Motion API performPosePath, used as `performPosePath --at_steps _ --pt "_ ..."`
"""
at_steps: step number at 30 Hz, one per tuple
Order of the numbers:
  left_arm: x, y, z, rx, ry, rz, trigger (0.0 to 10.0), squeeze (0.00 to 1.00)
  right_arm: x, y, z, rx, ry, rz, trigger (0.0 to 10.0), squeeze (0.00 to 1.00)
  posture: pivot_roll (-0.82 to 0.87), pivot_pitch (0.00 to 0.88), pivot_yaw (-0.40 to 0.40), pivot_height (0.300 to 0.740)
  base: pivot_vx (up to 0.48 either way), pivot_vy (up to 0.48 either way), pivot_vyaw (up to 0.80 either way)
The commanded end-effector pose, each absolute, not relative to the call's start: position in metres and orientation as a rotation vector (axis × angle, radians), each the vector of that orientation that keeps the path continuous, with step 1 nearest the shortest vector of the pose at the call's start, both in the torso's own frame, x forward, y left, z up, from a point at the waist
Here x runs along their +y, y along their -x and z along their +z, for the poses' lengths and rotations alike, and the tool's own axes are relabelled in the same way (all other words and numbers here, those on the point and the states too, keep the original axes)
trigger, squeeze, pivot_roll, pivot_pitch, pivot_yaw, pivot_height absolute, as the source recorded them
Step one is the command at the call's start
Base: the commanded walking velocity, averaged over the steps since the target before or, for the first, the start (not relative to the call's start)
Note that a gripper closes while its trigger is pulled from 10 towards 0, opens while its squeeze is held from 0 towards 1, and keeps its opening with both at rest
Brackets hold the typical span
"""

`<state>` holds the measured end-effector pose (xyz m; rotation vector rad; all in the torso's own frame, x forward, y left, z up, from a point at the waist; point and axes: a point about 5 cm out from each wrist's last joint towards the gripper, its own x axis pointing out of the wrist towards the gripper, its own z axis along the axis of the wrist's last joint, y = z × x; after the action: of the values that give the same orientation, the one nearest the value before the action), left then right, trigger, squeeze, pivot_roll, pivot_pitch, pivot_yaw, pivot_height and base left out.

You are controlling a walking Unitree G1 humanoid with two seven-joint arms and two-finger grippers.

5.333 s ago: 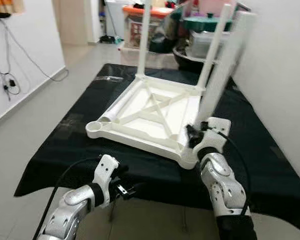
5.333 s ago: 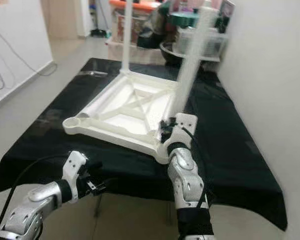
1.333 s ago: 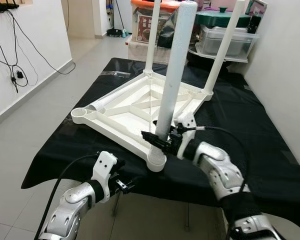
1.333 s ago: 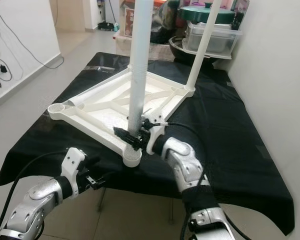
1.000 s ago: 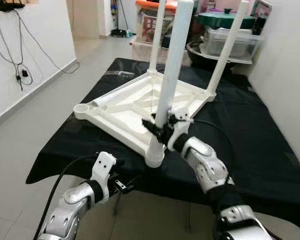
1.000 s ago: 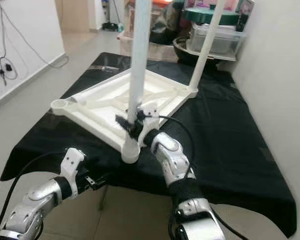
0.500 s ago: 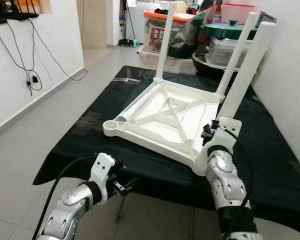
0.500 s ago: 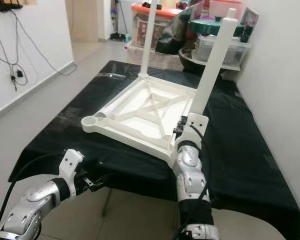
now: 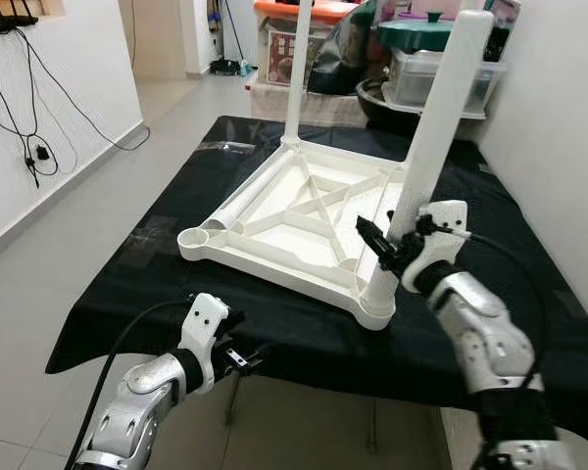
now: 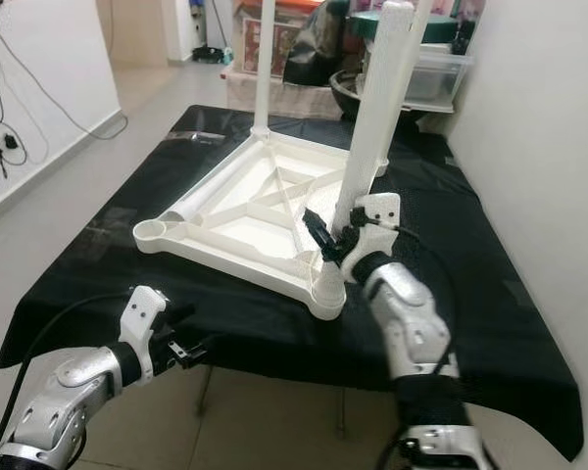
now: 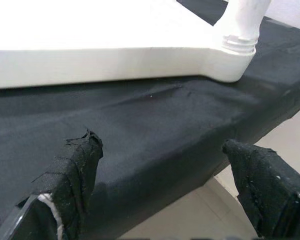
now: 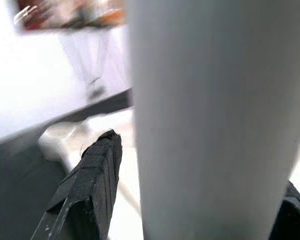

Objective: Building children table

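A white children's table top (image 9: 274,266) lies upside down on a black-clothed table (image 9: 127,294). One white leg (image 9: 296,69) stands in its far left corner. Another leg (image 9: 433,137) stands slightly tilted in the near right corner socket (image 9: 377,304), and my right gripper (image 9: 386,245) is open around it just above the socket. In the right wrist view the leg (image 12: 210,120) fills most of the space between the fingers (image 12: 90,190). The near left socket (image 9: 191,238) holds nothing. A loose leg (image 9: 250,201) lies along the top's left rim. My left gripper (image 11: 165,165) hangs open at the table's front edge.
Storage boxes (image 9: 294,39) and plastic containers (image 9: 436,69) crowd the far end of the table. A white wall (image 9: 559,147) runs close along the right. Cables (image 9: 29,127) hang on the left wall above open tiled floor (image 9: 39,284).
My right wrist has risen a little and turned beside the near right leg, fingers now pointing left. The camera has shifted. The left arm hangs as before.
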<state>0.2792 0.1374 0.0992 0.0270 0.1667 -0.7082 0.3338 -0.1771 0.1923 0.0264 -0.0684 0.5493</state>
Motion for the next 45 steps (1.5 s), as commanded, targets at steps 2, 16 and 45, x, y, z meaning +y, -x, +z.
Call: performPosePath --at_steps 2,16,45 --pt "0.133 -0.277 0.096 0.169 -0.024 -0.711 10.0 0.00 -0.166 -0.330 0.178 0.018 -0.005 0.713 10.0 0.00 0.08 0.000 -0.112 0.740 0.000 0.000 0.00" --pt "0.140 -0.278 0.097 0.166 -0.032 -0.693 10.0 0.00 -0.165 -0.354 0.146 0.157 -0.005 0.405 0.0 0.00 0.09 0.000 -0.117 0.740 0.000 0.000 0.00" --pt "0.133 -0.272 0.091 0.173 -0.028 -0.716 10.0 0.00 -0.169 -0.336 0.188 -0.116 -0.177 0.342 10.0 0.00 0.07 0.000 -0.098 0.740 0.000 0.000 0.00"
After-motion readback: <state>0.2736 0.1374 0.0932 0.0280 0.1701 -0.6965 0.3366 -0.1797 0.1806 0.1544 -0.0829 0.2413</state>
